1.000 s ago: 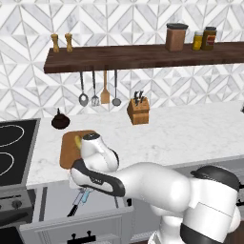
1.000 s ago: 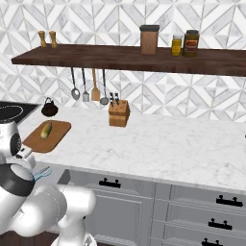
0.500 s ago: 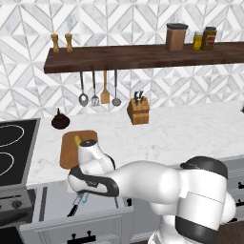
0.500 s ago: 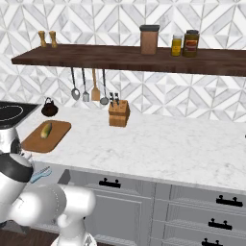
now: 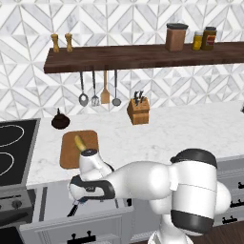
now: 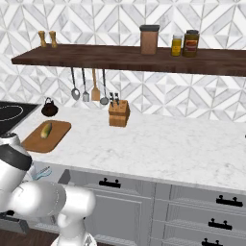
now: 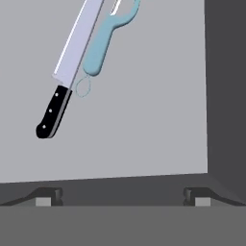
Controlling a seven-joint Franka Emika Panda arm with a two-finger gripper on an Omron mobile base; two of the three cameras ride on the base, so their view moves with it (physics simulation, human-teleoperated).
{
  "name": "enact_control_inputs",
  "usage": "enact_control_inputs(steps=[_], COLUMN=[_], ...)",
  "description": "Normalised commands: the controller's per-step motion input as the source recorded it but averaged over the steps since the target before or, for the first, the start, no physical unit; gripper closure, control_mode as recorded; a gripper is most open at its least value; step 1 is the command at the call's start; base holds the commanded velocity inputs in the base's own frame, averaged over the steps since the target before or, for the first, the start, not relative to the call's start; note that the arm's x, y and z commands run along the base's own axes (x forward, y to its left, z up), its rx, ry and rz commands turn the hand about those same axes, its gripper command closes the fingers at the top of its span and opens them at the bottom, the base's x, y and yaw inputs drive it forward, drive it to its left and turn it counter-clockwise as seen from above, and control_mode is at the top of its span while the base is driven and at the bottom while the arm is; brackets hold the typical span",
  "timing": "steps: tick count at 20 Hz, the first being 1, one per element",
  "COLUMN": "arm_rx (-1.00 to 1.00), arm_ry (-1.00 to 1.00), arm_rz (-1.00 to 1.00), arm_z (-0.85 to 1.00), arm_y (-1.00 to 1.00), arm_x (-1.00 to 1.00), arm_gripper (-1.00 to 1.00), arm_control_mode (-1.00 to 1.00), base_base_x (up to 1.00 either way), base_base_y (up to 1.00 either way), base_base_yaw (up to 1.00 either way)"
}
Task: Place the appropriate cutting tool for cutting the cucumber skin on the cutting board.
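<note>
fingers [image 7: 123, 196] spread wide and empty, peeler [image 7: 103, 43] well ahead beside knife [image 7: 67, 72], seemingly on a grey drawer floor [image 7: 144, 120]

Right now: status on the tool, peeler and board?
Tool open, empty, above the drawer floor. Peeler lies untouched in the drawer, hard against the knife. Board on the counter holds only the cucumber.

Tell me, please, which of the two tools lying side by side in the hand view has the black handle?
The knife, with a long silver blade and riveted black handle; the peeler beside it is light-blue-handled and shorter.
</note>
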Motion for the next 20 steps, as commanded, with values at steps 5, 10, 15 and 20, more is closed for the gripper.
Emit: enact_control_inputs(steps=[5, 10, 15, 20], arm_rx=[0.00, 0.00, 0.00, 0.00], arm_ry=[0.00, 0.00, 0.00, 0.04], arm_rz=[0.00, 0.00, 0.00, 0.00], arm_z=[-0.31, -0.29, -0.28, -0.06], arm_y=[0.00, 0.00, 0.01, 0.00], arm_x=[0.00, 0.00, -0.02, -0.28], arm_gripper=[-1.00, -1.00, -1.00, -1.00], arm_control_mode=[-1.00, -1.00, -1.00, -1.00], base_base_x=[0.00, 0.00, 0.00, 0.00], base_base_y=[0.00, 0.00, 0.00, 0.00], base_base_yaw=[0.00, 0.00, 0.00, 0.00])
